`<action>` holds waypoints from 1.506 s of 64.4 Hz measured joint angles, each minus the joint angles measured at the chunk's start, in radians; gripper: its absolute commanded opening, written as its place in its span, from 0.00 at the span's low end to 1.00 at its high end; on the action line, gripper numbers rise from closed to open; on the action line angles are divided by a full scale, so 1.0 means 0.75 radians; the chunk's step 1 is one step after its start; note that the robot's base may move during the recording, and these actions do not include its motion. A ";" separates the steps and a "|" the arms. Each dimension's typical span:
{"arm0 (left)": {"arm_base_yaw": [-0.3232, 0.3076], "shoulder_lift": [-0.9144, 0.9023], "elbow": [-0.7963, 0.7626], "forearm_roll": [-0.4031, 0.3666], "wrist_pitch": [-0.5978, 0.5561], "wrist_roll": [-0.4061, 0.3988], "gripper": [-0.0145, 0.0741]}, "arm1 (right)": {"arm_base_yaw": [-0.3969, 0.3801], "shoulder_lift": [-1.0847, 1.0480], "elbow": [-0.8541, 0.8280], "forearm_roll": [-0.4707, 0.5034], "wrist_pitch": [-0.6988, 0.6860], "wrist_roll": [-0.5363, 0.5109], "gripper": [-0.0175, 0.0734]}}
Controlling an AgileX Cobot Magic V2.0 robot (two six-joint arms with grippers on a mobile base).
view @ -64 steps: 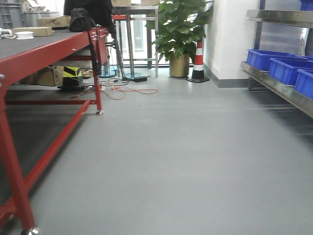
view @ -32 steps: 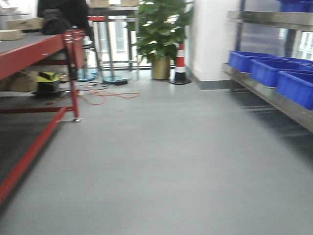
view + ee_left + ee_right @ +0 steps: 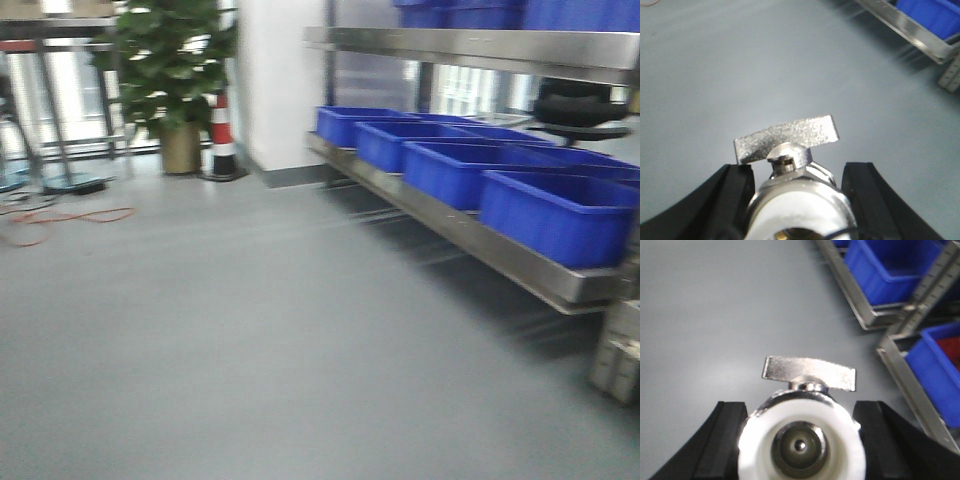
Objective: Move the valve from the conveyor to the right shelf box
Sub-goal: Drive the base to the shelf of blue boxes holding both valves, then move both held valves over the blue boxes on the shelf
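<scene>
My left gripper (image 3: 799, 200) is shut on a shiny metal valve (image 3: 790, 150) with a flat silver handle and a white-taped end, held above the grey floor. My right gripper (image 3: 801, 440) is shut on a second valve (image 3: 805, 405) of the same kind, its white end facing the camera. The right shelf (image 3: 470, 235) is a steel rack carrying several blue boxes (image 3: 560, 215); it shows at the right of the front view and at the upper right of both wrist views (image 3: 905, 27) (image 3: 860, 305). The conveyor is out of view. Neither gripper shows in the front view.
A potted plant (image 3: 172, 70) and a red-white traffic cone (image 3: 221, 135) stand at the back left by a white pillar (image 3: 275, 80). An orange cable (image 3: 60, 218) lies on the floor at far left. A second rack with a blue box (image 3: 940, 370) is at the right.
The front view has swung to the right: the red-legged table has left the frame on the left, and the shelf with blue boxes now fills the right side, much closer.
</scene>
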 measured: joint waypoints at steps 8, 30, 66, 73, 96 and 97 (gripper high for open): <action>0.000 0.000 0.000 0.000 0.000 0.000 0.04 | 0.000 0.000 0.000 0.000 0.000 0.000 0.01; 0.000 0.000 0.000 -0.009 -0.003 0.000 0.04 | 0.000 0.000 0.000 0.000 0.000 0.000 0.01; 0.000 0.000 0.000 -0.009 -0.003 0.000 0.04 | 0.000 0.000 0.000 0.000 -0.003 0.000 0.01; 0.000 0.000 0.000 -0.009 -0.003 0.000 0.04 | 0.000 0.000 0.000 -0.003 -0.003 0.000 0.01; 0.000 0.000 0.000 -0.014 -0.003 0.000 0.04 | 0.000 0.000 0.000 -0.005 -0.003 0.000 0.01; 0.000 0.000 0.000 -0.014 -0.003 0.000 0.04 | 0.000 0.000 0.000 -0.005 -0.003 0.000 0.01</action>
